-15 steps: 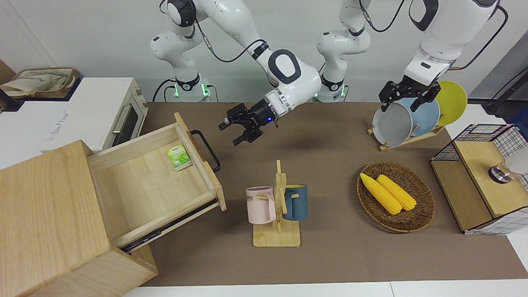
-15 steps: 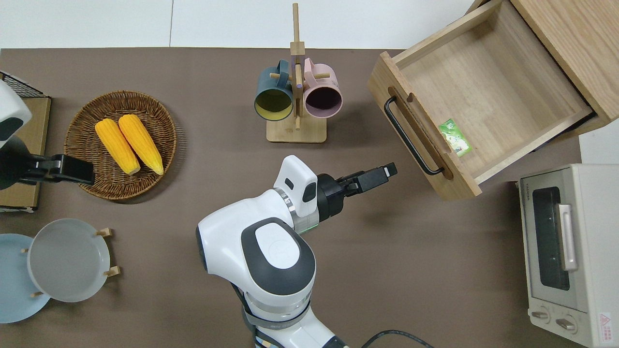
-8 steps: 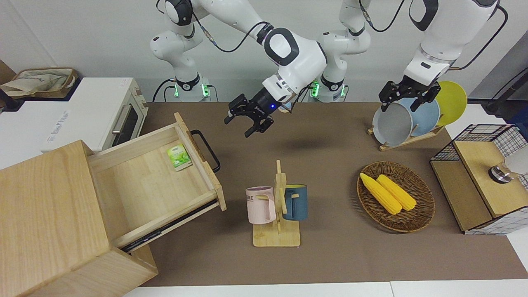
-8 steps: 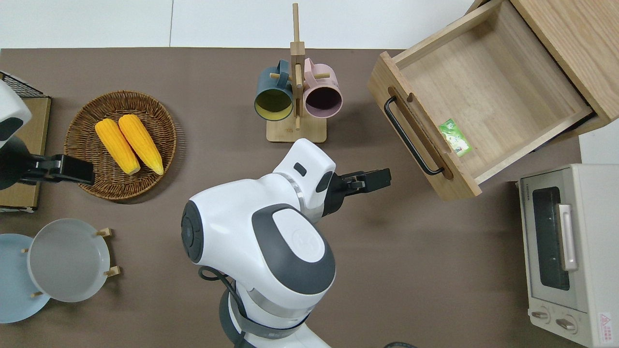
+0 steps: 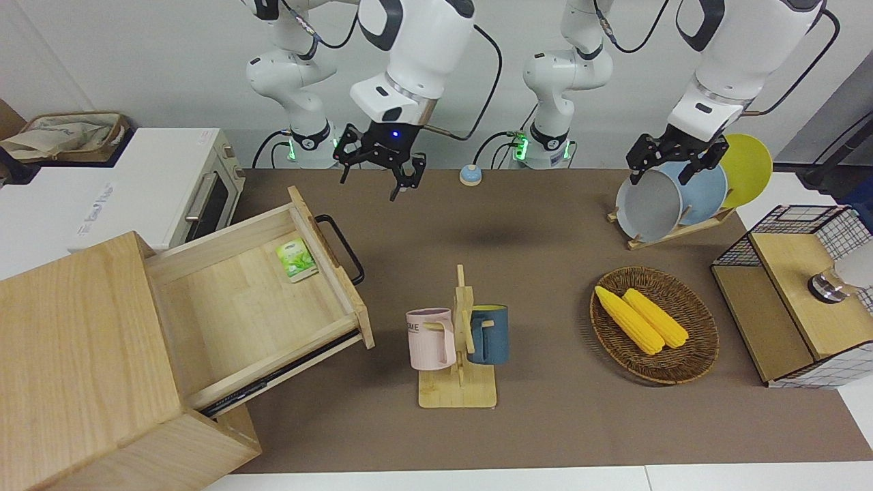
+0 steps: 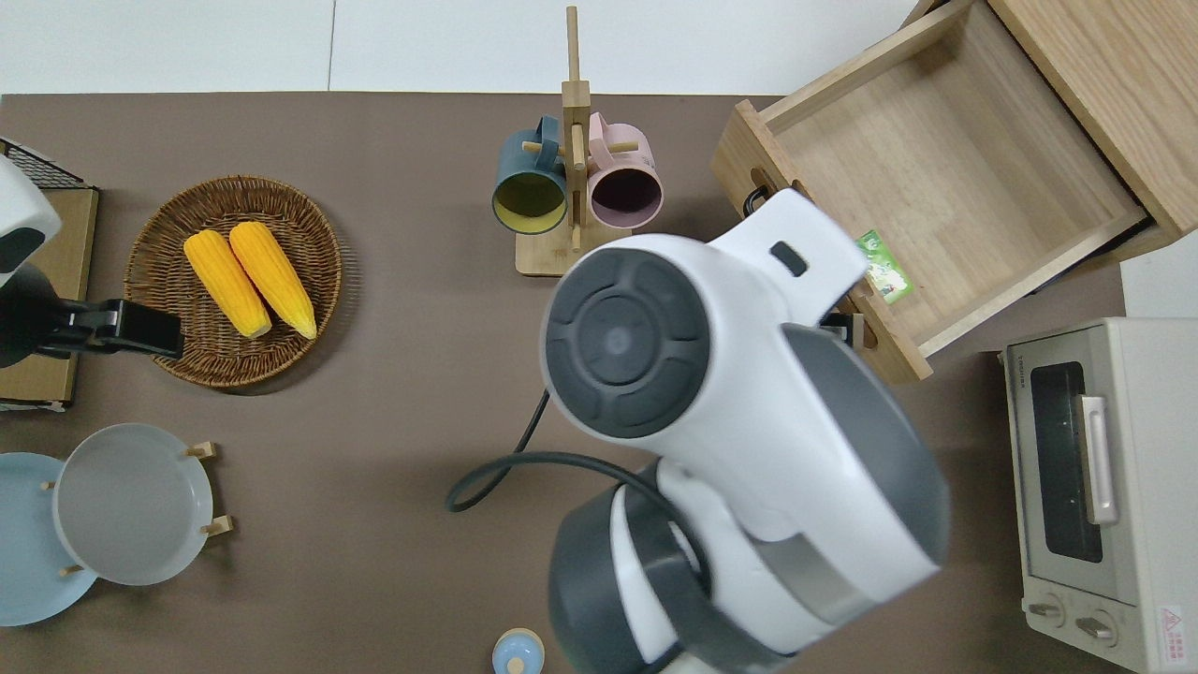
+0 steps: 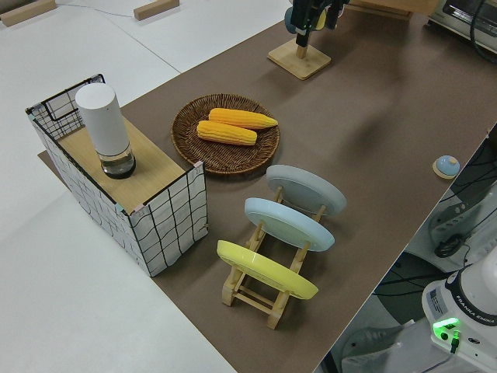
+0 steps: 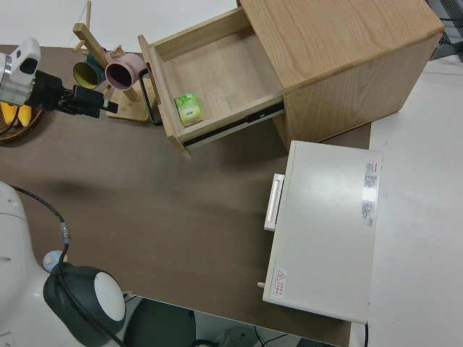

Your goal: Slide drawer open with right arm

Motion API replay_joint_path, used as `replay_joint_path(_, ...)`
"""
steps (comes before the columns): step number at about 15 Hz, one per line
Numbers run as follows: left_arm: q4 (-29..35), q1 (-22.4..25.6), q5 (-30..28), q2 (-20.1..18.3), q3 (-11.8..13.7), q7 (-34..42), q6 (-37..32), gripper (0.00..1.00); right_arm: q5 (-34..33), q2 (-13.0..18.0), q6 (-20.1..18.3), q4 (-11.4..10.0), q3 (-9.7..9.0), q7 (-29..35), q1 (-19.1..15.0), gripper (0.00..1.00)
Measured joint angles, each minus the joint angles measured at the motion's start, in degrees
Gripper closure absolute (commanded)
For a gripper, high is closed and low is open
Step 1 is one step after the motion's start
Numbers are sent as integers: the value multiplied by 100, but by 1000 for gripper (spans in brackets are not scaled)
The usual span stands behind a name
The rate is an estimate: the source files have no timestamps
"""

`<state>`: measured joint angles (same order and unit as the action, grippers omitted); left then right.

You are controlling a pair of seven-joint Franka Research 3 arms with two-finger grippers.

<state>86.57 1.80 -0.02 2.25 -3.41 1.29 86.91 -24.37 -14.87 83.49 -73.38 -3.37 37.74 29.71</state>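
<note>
The light-wood drawer (image 5: 252,307) stands pulled far out of its cabinet (image 5: 75,354) at the right arm's end of the table. Its black U-shaped handle (image 5: 343,249) is free. A green packet (image 5: 296,261) lies inside near the front panel. The drawer also shows in the overhead view (image 6: 945,159) and the right side view (image 8: 217,69). My right gripper (image 5: 372,179), with a blue light at its wrist, is open and empty. It hangs raised in the air, apart from the handle. In the overhead view my own arm hides it. My left arm is parked, its gripper (image 5: 665,167) open.
A white toaster oven (image 5: 198,184) stands beside the cabinet, nearer to the robots. A mug rack (image 5: 458,341) with two mugs is mid-table. A basket (image 5: 696,354) holds two corn cobs. A plate rack (image 5: 672,228), a wire-mesh rack (image 5: 798,293) and a small blue bell (image 5: 469,175) are also there.
My right arm has swung up and back toward the robots, carrying the open gripper away from the drawer handle. The drawer has stayed open and still. The left arm has not moved.
</note>
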Motion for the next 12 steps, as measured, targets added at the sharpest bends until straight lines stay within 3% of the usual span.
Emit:
replay_joint_path(5,0,0,0,0,0,0,0,7,1312,429,53,-1,20,-784,-1059,17)
replay_joint_path(12,0,0,0,0,0,0,0,7,2424,483,327,-77,23,-2196,-2280,17)
